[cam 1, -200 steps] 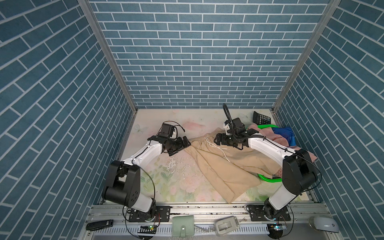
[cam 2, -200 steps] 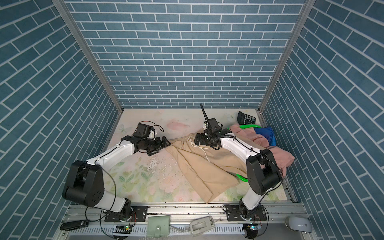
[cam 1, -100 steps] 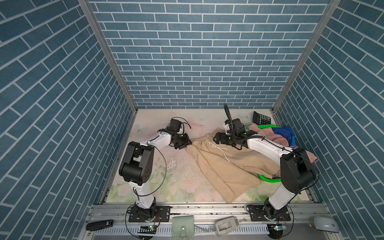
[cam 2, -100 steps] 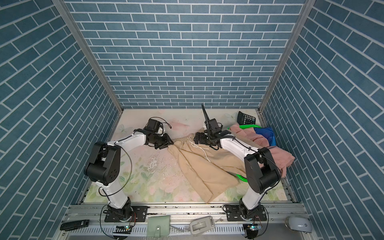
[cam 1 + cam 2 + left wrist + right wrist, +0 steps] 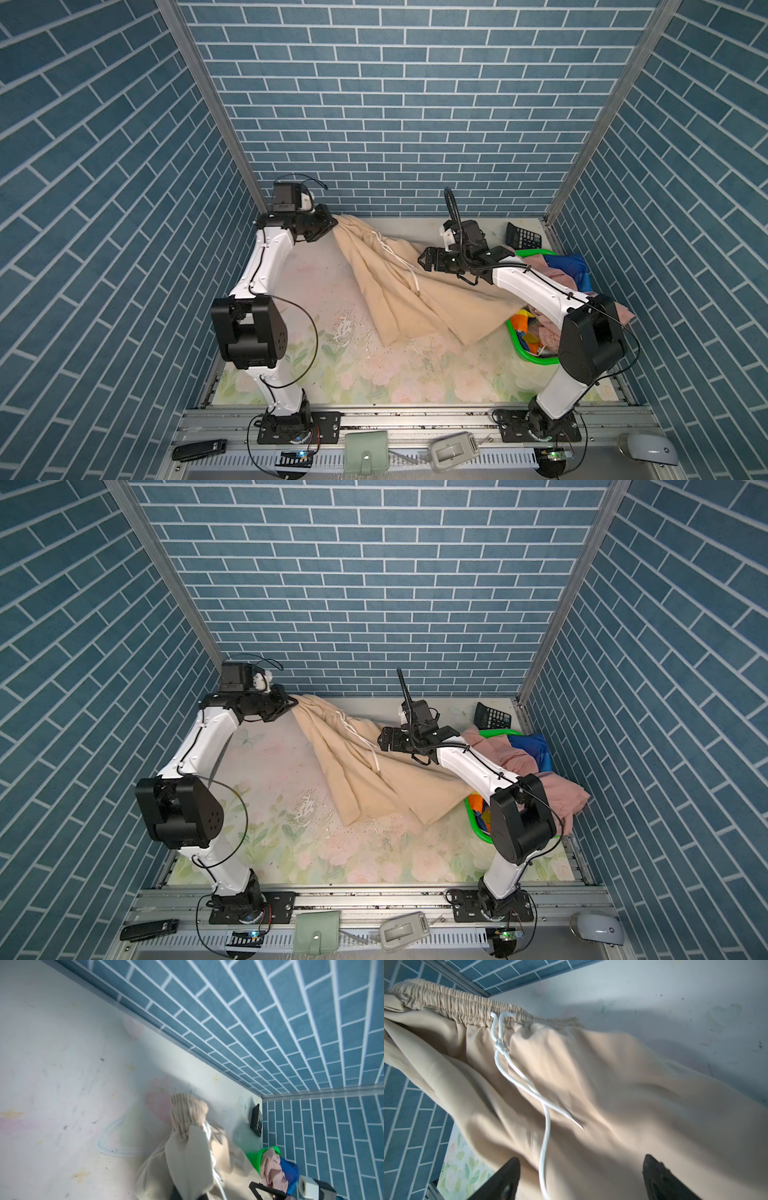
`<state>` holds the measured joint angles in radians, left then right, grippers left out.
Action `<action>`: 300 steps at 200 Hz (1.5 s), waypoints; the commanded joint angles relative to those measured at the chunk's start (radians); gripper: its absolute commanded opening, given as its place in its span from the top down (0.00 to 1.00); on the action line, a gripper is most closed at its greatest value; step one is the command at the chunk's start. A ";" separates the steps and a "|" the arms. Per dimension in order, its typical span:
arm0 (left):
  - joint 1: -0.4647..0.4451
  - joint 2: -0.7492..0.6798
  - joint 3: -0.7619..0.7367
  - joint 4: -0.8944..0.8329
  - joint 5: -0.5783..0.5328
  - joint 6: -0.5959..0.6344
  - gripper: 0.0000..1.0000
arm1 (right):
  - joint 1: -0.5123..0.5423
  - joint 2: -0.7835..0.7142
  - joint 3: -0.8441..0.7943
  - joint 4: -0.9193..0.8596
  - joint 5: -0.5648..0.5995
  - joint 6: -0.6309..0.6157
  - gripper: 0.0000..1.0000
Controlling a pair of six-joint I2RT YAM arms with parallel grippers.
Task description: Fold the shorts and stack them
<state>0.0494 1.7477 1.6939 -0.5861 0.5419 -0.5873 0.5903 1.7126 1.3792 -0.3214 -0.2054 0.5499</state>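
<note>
Beige shorts (image 5: 415,291): waistband corner pinched in left end effector (image 5: 329,222), clenched and raised near back wall. Rest drapes onto surface (image 5: 316,291), hem reaching green basket (image 5: 532,360). White cord (image 5: 517,1076) hangs loose. Right end effector (image 5: 422,262) spread wide over cloth, grasping nothing; possibly not touching fabric, wrist view blurred. Pink shorts (image 5: 559,798) hang over basket rim. Rainbow-striped shorts (image 5: 524,330) mostly hidden inside. Left fingertips buried under bunched waistband.

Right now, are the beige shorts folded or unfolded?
Unfolded. The left gripper pinches one end of the waistband and holds it raised. The rest of the beige shorts trails loose and creased onto the table.
</note>
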 commanded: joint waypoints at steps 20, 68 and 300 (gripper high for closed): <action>0.010 -0.109 -0.336 0.040 -0.006 -0.011 0.99 | 0.068 0.079 0.018 -0.017 0.021 -0.005 0.06; 0.099 -0.229 -0.684 0.266 -0.015 -0.123 0.74 | 0.098 0.137 -0.034 -0.010 0.019 -0.001 0.04; 0.029 -0.450 -0.619 0.127 -0.026 -0.089 0.00 | -0.052 0.247 -0.071 -0.160 0.209 -0.155 0.77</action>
<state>0.1471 1.2800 1.0630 -0.4690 0.5171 -0.6601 0.5663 1.8858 1.1873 -0.3851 -0.0280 0.4629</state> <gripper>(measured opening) 0.995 0.232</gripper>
